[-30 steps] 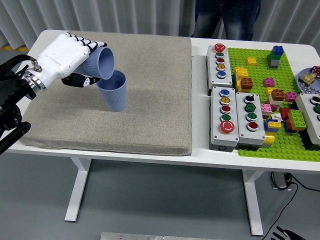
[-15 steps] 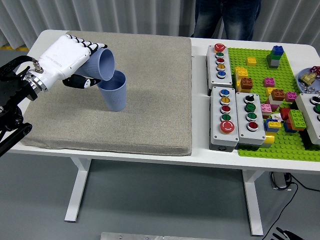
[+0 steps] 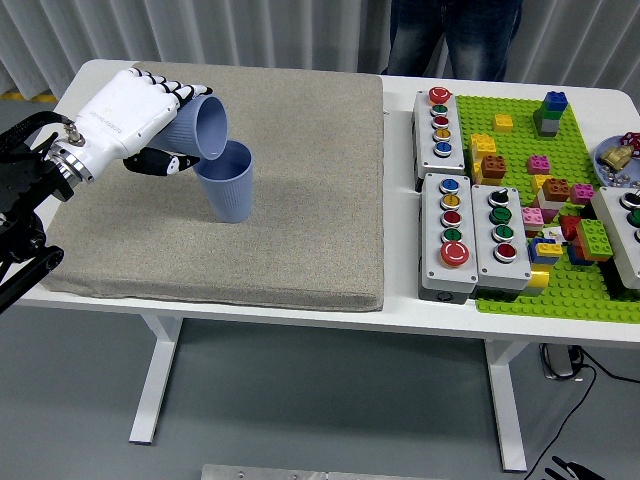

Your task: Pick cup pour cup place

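Note:
My left hand [image 3: 150, 125], white with black fingertips, is shut on a blue cup [image 3: 203, 127]. That cup is tipped on its side, its mouth facing right and down over a second blue cup [image 3: 228, 182]. The second cup stands upright on the grey mat [image 3: 290, 230], just below and right of my hand. The tilted cup's rim nearly touches the upright cup's rim. I can see nothing inside either cup. My right hand just shows at the bottom right edge of the picture.
Right of the mat stand grey button boxes [image 3: 470, 235] and a green brick baseplate [image 3: 560, 180] with several loose bricks. A person [image 3: 455, 35] stands at the far side of the table. The table's near edge [image 3: 300, 320] runs just below the mat.

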Tool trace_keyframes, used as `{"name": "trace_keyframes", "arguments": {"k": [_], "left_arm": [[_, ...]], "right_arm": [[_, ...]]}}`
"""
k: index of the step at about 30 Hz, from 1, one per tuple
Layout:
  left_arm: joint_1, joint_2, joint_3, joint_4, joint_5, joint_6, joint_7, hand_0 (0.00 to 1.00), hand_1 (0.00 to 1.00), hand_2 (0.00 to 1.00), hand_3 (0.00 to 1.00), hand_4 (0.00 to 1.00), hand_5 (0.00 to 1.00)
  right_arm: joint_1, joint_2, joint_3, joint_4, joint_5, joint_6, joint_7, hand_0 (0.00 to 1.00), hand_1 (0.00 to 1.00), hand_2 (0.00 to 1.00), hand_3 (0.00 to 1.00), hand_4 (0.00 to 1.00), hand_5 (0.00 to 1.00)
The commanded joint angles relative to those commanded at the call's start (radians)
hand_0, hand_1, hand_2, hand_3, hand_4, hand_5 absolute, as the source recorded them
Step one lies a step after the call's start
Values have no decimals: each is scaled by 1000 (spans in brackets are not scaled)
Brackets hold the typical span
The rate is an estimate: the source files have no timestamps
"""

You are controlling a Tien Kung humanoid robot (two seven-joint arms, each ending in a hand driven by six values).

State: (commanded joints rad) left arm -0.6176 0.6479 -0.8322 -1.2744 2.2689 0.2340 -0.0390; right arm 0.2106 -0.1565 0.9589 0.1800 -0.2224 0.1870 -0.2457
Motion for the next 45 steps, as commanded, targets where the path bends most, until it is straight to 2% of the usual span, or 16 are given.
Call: {"name": "trace_keyframes", "arguments": {"k": [11,23,27,34,36,40,45], "left_arm": [[1,-12,-15,4,0,10,-8,438,523,599,578,504,2],[33,-49,-88,49,-16,27,-85,439,524,596,577,501,2],[52,-65,-115,58,-175,31,-110,439,523,595,577,502,2],[65,-72,-126,62,-286,26,-127,439,524,595,577,502,2],[69,-76,-136,68,-346,16,-135,439,524,595,577,502,2],[83,-91,-158,94,-495,-2,-160,440,523,593,577,503,2],[111,-127,-194,146,-701,-30,-196,438,521,592,577,504,2]], "right_arm": [[3,0,0,0,0,-1,1,762,698,709,605,165,339],[4,2,-1,0,1,-2,-1,763,697,709,606,166,338],[4,3,-1,0,1,-2,-2,763,698,710,606,166,338],[2,6,-6,0,5,-4,-3,763,698,710,606,165,338],[0,6,-6,0,5,-4,-3,763,698,710,606,165,338],[-3,8,-8,0,2,-4,-4,763,698,709,606,165,337],[-7,12,-13,0,4,-6,-5,763,698,710,605,163,337]]}}
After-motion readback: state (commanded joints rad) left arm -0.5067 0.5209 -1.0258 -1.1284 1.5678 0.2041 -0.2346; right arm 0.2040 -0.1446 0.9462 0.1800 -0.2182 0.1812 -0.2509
